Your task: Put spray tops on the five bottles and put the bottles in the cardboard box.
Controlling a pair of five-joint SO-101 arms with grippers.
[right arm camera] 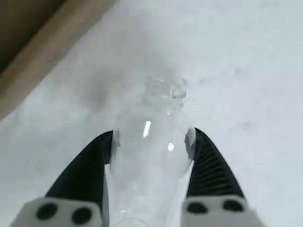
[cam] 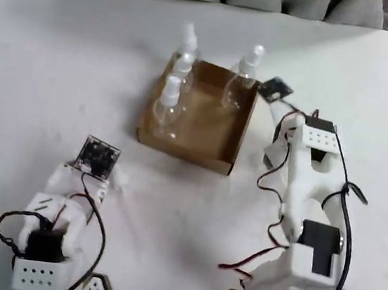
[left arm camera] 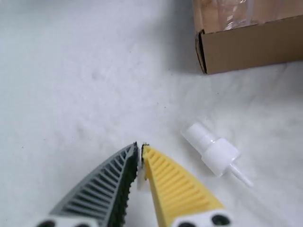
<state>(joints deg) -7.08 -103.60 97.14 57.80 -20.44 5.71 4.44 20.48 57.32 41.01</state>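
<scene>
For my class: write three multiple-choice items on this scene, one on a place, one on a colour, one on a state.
1. Where does the loose spray top lie? A on a shelf; B on the table; C on the floor.
2. The left gripper's fingers are: A both white; B both red; C yellow and grey.
3. The bottle in the right gripper is: A uncapped; B capped; C broken.
Key: B, it lies on the white table; C, one finger of each colour; A, its neck is bare.
</scene>
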